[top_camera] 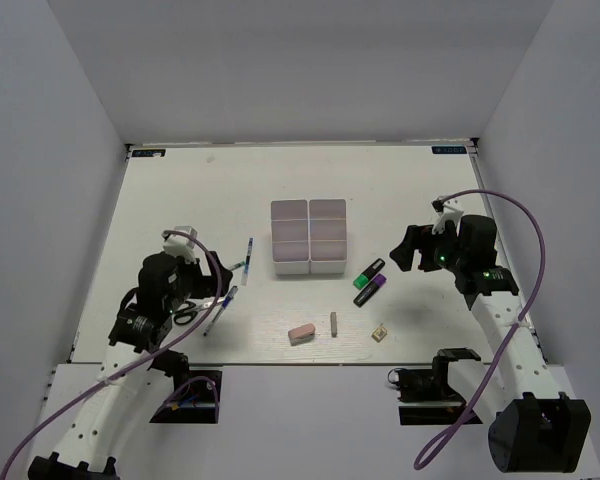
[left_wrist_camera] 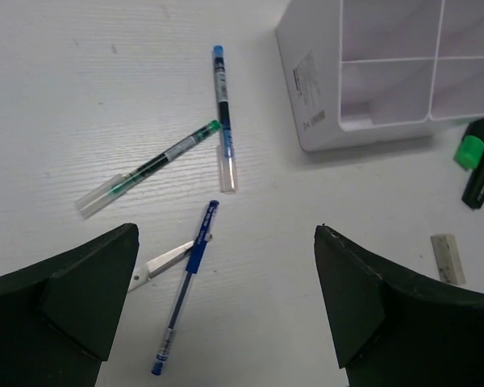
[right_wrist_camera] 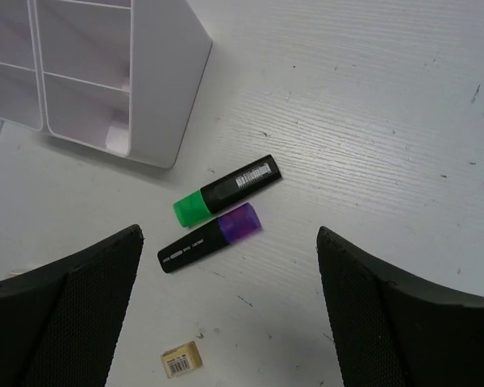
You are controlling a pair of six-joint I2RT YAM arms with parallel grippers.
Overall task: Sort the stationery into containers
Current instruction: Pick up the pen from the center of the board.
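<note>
The white divided tray [top_camera: 308,237] stands mid-table. My left gripper [top_camera: 204,285] is open and empty above the pens; in the left wrist view [left_wrist_camera: 226,234] its jaws are wide apart over a dark blue pen [left_wrist_camera: 185,286] that lies across a scissors blade [left_wrist_camera: 168,260]. A capped blue pen [left_wrist_camera: 223,121] and a green pen [left_wrist_camera: 149,167] lie beyond. My right gripper [top_camera: 406,251] is open and empty; in the right wrist view [right_wrist_camera: 229,234] it hovers over the green highlighter [right_wrist_camera: 226,191] and purple highlighter [right_wrist_camera: 210,239], with the tan square piece [right_wrist_camera: 181,359] nearer.
The pink eraser [top_camera: 301,331] and the grey stick [top_camera: 334,322] lie near the front edge, between the arms. The scissors' black handles [top_camera: 185,318] sit beside my left arm. White walls enclose the table on three sides.
</note>
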